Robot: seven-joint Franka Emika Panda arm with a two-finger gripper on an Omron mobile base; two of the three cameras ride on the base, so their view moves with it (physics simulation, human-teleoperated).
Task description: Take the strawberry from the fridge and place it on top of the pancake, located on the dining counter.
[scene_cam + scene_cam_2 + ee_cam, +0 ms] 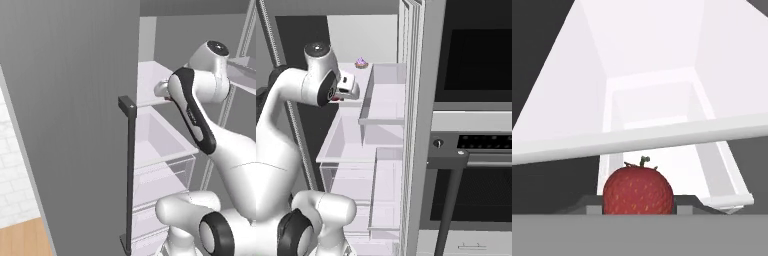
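While our hand (pixel 639 209) sits narrowed around the strawberry (pixel 638 191) — the berry wedged between the dark fingertips (pixel 684 205) — we hold it just off the upper white shelf (pixel 383 120) inside the open fridge (pixel 75 125). We judge the risk to be a slip: the round berry could squirm out if we withdraw fast, or clip the shelf's front lip on the way out.

strawberry (pixel 638 191) at my fingers: matt red skin, pitted with yellow seeds. fridge (pixel 70 115) door: matt grey, faint brushed grain. Shelves (pixel 381 95): smooth glossy white plastic.
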